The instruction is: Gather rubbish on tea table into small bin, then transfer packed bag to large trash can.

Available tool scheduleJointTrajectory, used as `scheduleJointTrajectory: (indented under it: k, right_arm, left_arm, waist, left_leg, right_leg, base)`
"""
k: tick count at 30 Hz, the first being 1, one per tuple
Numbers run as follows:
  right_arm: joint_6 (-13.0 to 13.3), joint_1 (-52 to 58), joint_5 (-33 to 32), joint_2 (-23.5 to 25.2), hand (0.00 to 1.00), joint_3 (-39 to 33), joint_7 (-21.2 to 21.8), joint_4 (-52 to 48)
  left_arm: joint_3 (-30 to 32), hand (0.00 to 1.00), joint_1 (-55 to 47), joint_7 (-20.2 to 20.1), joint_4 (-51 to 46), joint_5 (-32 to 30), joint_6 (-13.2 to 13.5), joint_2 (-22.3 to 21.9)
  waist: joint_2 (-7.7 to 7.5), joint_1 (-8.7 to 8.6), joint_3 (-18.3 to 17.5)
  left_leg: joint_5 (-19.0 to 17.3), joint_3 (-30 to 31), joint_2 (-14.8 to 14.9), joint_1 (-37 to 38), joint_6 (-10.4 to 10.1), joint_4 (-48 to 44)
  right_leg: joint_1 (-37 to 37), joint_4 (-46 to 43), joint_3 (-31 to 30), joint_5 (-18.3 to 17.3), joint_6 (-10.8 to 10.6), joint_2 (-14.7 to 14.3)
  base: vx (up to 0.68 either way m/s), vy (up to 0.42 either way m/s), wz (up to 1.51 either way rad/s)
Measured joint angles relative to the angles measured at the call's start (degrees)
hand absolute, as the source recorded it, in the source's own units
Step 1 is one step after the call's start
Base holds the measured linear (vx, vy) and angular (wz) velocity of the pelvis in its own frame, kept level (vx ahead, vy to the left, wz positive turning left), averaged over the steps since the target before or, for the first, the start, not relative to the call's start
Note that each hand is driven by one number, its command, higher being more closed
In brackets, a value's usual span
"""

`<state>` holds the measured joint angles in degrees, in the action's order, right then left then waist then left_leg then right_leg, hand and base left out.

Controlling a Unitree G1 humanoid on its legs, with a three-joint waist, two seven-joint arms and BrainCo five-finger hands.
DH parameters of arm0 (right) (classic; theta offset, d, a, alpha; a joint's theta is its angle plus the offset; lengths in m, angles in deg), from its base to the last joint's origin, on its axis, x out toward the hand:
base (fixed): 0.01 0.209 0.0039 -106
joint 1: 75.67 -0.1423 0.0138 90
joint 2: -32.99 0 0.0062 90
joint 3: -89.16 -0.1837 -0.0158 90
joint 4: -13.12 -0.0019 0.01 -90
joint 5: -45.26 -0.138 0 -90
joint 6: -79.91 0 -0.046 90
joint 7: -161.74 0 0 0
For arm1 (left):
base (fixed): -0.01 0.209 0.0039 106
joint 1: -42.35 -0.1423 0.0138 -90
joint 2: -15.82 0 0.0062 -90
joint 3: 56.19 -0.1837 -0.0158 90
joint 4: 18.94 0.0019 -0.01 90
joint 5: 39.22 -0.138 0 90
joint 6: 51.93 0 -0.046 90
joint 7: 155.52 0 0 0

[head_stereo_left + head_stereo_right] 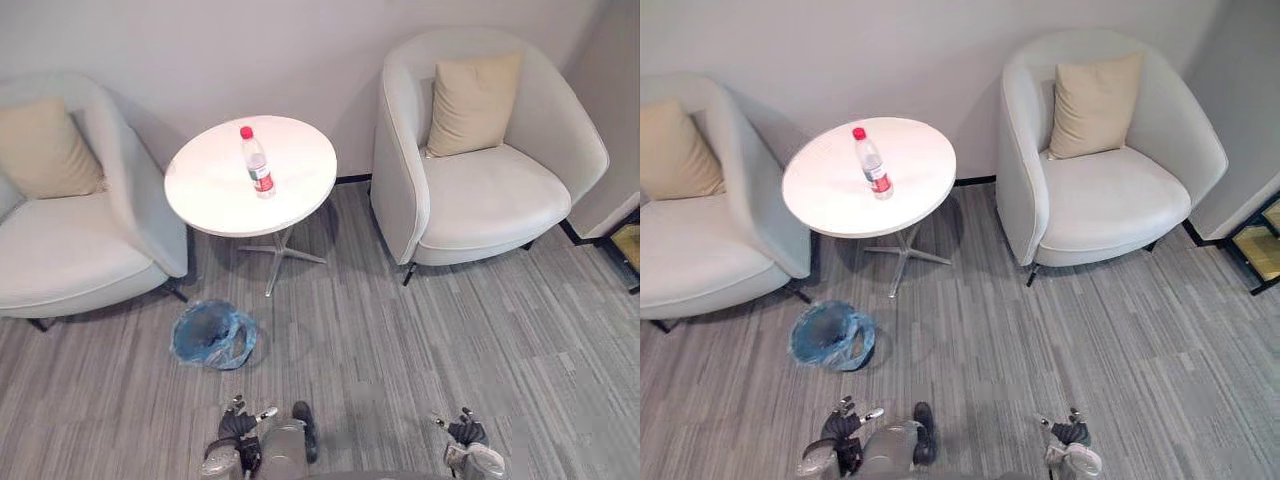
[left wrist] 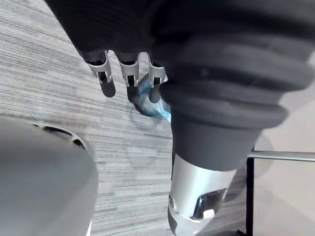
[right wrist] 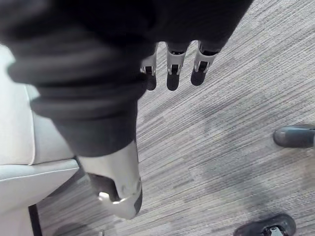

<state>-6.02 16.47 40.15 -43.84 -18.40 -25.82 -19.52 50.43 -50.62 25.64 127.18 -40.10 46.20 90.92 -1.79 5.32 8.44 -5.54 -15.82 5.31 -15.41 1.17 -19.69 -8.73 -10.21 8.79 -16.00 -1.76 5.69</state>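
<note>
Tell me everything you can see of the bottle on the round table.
The bottle is slim and looks like clear plastic, with a red cap screwed on and a red-and-white label band around its lower half. It stands upright near the middle of the white round table. Only its base meets the tabletop, and nothing leans on it or holds it. How much liquid is inside cannot be told.
</note>
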Motion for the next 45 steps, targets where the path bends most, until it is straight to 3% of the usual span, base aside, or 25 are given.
scheduleJointTrajectory:
  k: [2, 3, 5, 6, 8, 10, 13, 14, 15, 16, 18, 20, 22, 25, 27, 28, 29, 31, 34, 36, 39, 41, 42, 43, 45]
  right_arm:
    - [-0.03, 0.04, 0.45, -0.23, 0.00, -1.13, 0.07, 0.84]
    - [-0.03, -0.14, 0.71, -0.31, 0.00, -1.09, 0.11, 0.87]
    - [0.04, -0.02, 1.46, -0.38, 0.00, -0.70, 0.32, 0.84]
    - [0.01, 0.03, 1.70, -0.44, 0.00, -0.58, 0.38, 0.84]
    - [-0.02, 0.30, 2.49, -0.48, 0.00, -0.09, 0.53, 0.65]
    - [-0.03, 0.93, 3.02, -0.58, 0.00, 0.11, 1.27, 0.32]
    - [-0.13, 2.01, 2.97, -0.56, 0.00, 0.16, 1.52, 0.21]
    - [-0.15, 2.43, 2.96, -0.47, 0.00, 0.59, 1.50, 0.11]
    - [-0.10, 2.68, 2.98, -0.50, 0.00, 0.69, 1.57, -0.08]
    - [-0.11, 2.93, 2.96, -1.12, 0.00, 0.45, 1.41, 0.00]
    - [0.07, 2.06, 2.95, -1.59, 0.00, 0.41, 1.47, -0.46]
    - [0.08, 2.34, 2.91, -1.31, 0.00, 0.46, 1.45, -0.43]
    - [0.08, 2.78, 2.39, -0.69, 0.00, 0.56, 1.32, -0.43]
    - [0.15, 2.54, 1.16, 0.11, 0.00, 0.44, 1.17, -0.85]
    - [0.30, 2.35, 0.89, -0.10, 0.00, 0.25, 1.17, -1.10]
    - [0.34, 2.36, 0.53, -0.54, 0.00, -0.07, 1.12, -1.28]
    - [0.33, 2.48, 0.39, 0.16, 0.00, -0.04, 1.07, -1.31]
    - [0.30, 1.99, 0.13, 0.63, 0.00, -0.12, 1.10, -0.62]
    - [0.30, 2.08, 0.09, 0.01, 0.00, -2.20, 1.05, 0.28]
    - [0.30, 2.34, 0.17, -0.17, 0.00, -2.23, 1.07, 0.28]
    - [0.25, 2.54, 0.76, -0.10, 0.00, -2.18, 1.26, 0.29]
    - [-0.25, 3.07, 1.24, 0.31, 0.00, -1.79, 1.29, 0.29]
    - [-0.27, 3.15, 1.24, 0.40, 0.00, -1.69, 1.31, 0.29]
    - [-0.28, 3.39, 1.20, 0.75, 0.00, -1.56, 1.49, 0.27]
    - [-0.24, 3.35, 1.22, 1.06, 0.00, -1.43, 1.58, 0.21]
  left_arm:
    - [0.40, 0.00, 0.12, 0.03, 0.31, 0.05, -0.01, 0.18]
    - [0.28, 0.00, 0.11, 0.02, 0.50, 0.02, -0.07, 0.36]
    - [-1.30, 0.00, 0.10, -0.02, 2.01, -0.07, -0.34, 1.38]
    - [-1.40, 0.00, 0.03, -0.03, 2.34, -0.11, -0.41, 1.43]
    - [-1.27, 0.00, -0.49, 0.06, 2.80, -0.11, -0.52, 1.59]
    - [-1.25, 0.00, -0.50, 0.05, 2.80, -0.07, -0.67, 1.44]
    - [-0.90, 0.00, -0.23, 0.07, 2.66, 0.04, -0.72, 1.02]
    - [-0.43, 0.00, -0.88, 0.10, 2.33, 0.13, -0.66, 0.97]
    - [-0.02, 0.00, -1.10, 0.09, 2.59, 0.08, -0.59, 1.24]
    - [0.89, 0.00, -1.04, -0.08, 2.91, 0.17, -0.90, -0.76]
    - [1.85, 0.00, -0.89, 0.02, 2.89, 0.17, -0.82, -3.06]
    - [1.83, 0.00, -0.26, -0.05, 2.27, 0.15, -0.67, -3.43]
    - [1.86, 0.00, -0.38, -0.02, 1.10, 0.19, -0.30, -3.22]
    - [1.77, 0.00, -1.11, 0.00, 0.59, 0.19, -0.23, -2.92]
    - [1.30, 0.00, -1.03, 0.01, 0.58, 0.18, -0.22, -2.77]
    - [0.69, 0.00, -1.02, 0.01, 0.78, 0.16, -0.31, -2.69]
    - [-0.63, 0.00, -1.01, 0.06, 0.78, 0.15, -0.34, -2.37]
    - [-1.52, 0.00, -0.92, 0.03, 0.81, 0.14, -0.39, -0.79]
    - [-2.64, 0.00, -1.12, 0.08, 2.15, 0.16, -0.41, 0.39]
    - [-2.79, 0.00, -1.21, 0.04, 3.06, 0.15, -0.41, 1.12]
    - [-3.45, 0.00, -1.06, 0.01, 3.23, 0.11, -0.41, 1.23]
    - [-4.98, 0.00, -0.75, -0.02, 4.07, 0.10, -0.45, 1.57]
    - [-4.97, 0.00, -0.75, -0.02, 4.05, 0.10, -0.44, 1.58]
    - [-4.92, 0.00, -0.76, -0.01, 3.98, 0.10, -0.44, 1.59]
    - [-4.79, 0.00, -0.75, 0.00, 3.88, 0.13, -0.42, 1.17]
  waist:
    - [-0.56, 0.28, -0.07]
    - [-0.54, 0.27, -0.07]
    - [-0.99, -0.60, -0.09]
    - [-0.96, -1.00, -0.09]
    - [-0.55, -1.31, 0.08]
    - [0.96, -1.52, 0.30]
    - [1.14, -2.12, 0.29]
    - [0.04, -2.92, -0.56]
    - [-0.46, -3.31, -0.60]
    - [2.02, -2.52, -1.21]
    - [3.20, -1.54, -1.65]
    - [3.62, -1.67, -1.67]
    - [2.70, -1.27, -1.10]
    - [2.66, -1.27, -0.78]
    - [2.88, -1.30, -0.83]
    - [3.49, -1.31, -0.98]
    - [3.00, -1.36, -1.57]
    - [1.76, -1.01, -1.09]
    - [1.88, -1.14, -1.17]
    - [2.05, -1.23, -1.38]
    - [0.95, -1.35, -1.03]
    - [0.75, -1.53, -1.21]
    - [0.64, -1.52, -1.22]
    - [0.30, -1.51, -1.26]
    - [1.27, -1.68, -1.63]
  left_leg:
    - [-5.22, -1.49, -0.62, 2.07, 0.81, -3.75]
    - [-6.38, -1.63, -1.02, 3.50, 0.88, -3.51]
    - [-10.10, -1.48, -3.27, 9.63, 1.72, -2.06]
    - [-10.85, -1.41, -3.55, 11.12, 1.76, -2.02]
    - [-11.60, -0.90, -4.06, 15.79, 1.98, -0.46]
    - [-11.58, 1.33, -3.29, 21.42, 1.94, 3.57]
    - [-11.64, 5.39, -1.92, 24.00, 1.84, 3.49]
    - [-12.64, 7.36, -1.55, 24.34, -1.10, 2.58]
    - [-13.45, 8.45, -1.58, 24.41, -3.04, 1.99]
    - [-14.08, 10.26, 0.93, 24.39, -4.63, 1.08]
    - [-11.83, 11.15, 2.30, 23.63, -6.45, 0.64]
    - [-8.29, 11.20, 3.48, 21.71, -7.45, -2.94]
    - [-5.31, 10.01, 4.94, 16.84, -8.67, -12.86]
    - [-7.41, 2.25, 8.56, 11.00, -5.74, -19.78]
    - [-6.51, -1.75, 8.73, 9.00, -4.78, -12.86]
    - [-4.58, -3.30, 8.51, 8.75, -4.66, -7.83]
    - [-4.67, -3.63, 6.72, 9.65, -4.80, -2.86]
    - [-3.57, -3.80, 4.76, 10.49, -4.10, 1.80]
    - [-2.74, -3.58, 2.35, 12.75, -3.42, 4.24]
    - [-2.66, -4.06, 0.50, 14.65, -3.26, 6.28]
    - [-3.03, -4.16, -2.25, 16.31, -2.56, 8.83]
    - [-4.02, -3.24, -3.91, 17.63, -1.76, 9.53]
    - [-4.07, -3.05, -4.03, 17.86, -1.71, 9.56]
    - [-4.05, -2.10, -4.21, 18.68, -1.41, 9.60]
    - [-4.08, -0.35, -3.22, 19.37, -1.35, 9.39]
  right_leg:
    - [2.16, -9.92, -3.61, -0.15, -0.85, 1.70]
    - [3.79, -14.95, -4.38, 0.30, -2.43, 2.18]
    - [12.51, -39.33, -7.04, 5.15, -11.90, 5.41]
    - [14.27, -43.70, -7.26, 4.75, -11.49, 6.15]
    - [19.11, -49.82, -5.70, 2.68, -8.02, 7.36]
    - [23.83, -46.48, -1.51, -0.08, -3.63, 6.60]
    - [27.42, -35.25, -1.50, -0.67, -2.64, 3.96]
    - [27.28, -25.39, -2.75, 2.85, -1.85, 2.69]
    - [26.78, -22.92, -2.95, 5.37, -0.27, 2.49]
    - [25.55, -23.48, -1.38, 5.07, 0.95, 0.63]
    - [24.56, -22.96, 0.98, 4.05, 2.48, 0.27]
    - [20.57, -19.37, 4.54, 3.96, 2.58, 0.67]
    - [15.78, -14.90, 7.43, 3.90, 2.49, 1.49]
    - [10.56, -11.37, 11.01, 3.67, 1.96, 2.89]
    - [9.68, -11.19, 12.58, 3.39, 0.51, 4.15]
    - [9.70, -11.26, 13.21, 3.07, -0.95, 4.40]
    - [10.11, -9.70, 13.32, 3.74, -2.01, 4.87]
    - [9.94, -6.86, 13.53, 5.36, -2.79, 4.93]
    - [7.85, -4.67, 13.14, 6.59, -3.58, 5.81]
    - [7.79, -5.88, 12.41, 6.08, -4.31, 7.06]
    - [9.74, -12.35, 11.02, 3.19, -5.72, 10.85]
    - [14.83, -24.60, 5.23, 3.68, -4.68, 13.34]
    - [15.19, -25.64, 4.58, 3.88, -4.37, 13.40]
    - [16.24, -29.24, 2.29, 4.96, -2.85, 13.38]
    - [17.83, -30.37, -0.29, 2.51, -3.11, 11.19]
  base:
    - [0.49, 0.230, -0.12]
    - [0.54, 0.246, -0.16]
    - [0.50, 0.165, 0.09]
    - [0.46, 0.065, 0.24]
    - [0.45, 0.029, 0.19]
    - [0.43, -0.050, 0.36]
    - [0.43, -0.211, 0.78]
    - [0.44, -0.303, 0.93]
    - [0.50, -0.320, 0.76]
    - [0.37, -0.216, 0.42]
    - [0.34, -0.200, 0.34]
    - [0.26, -0.189, 0.75]
    - [0.18, -0.119, 0.87]
    - [0.11, 0.014, 0.66]
    - [0.07, 0.125, 0.53]
    - [0.07, 0.200, 0.54]
    - [0.07, 0.175, 0.53]
    - [0.05, 0.142, 0.33]
    - [0.05, 0.086, 0.09]
    - [0.02, 0.088, -0.10]
    - [-0.02, 0.061, 0.00]
    - [0.01, 0.051, 0.23]
    - [0.07, 0.052, 0.29]
    - [0.10, -0.009, 0.38]
    - [0.12, -0.062, 0.44]
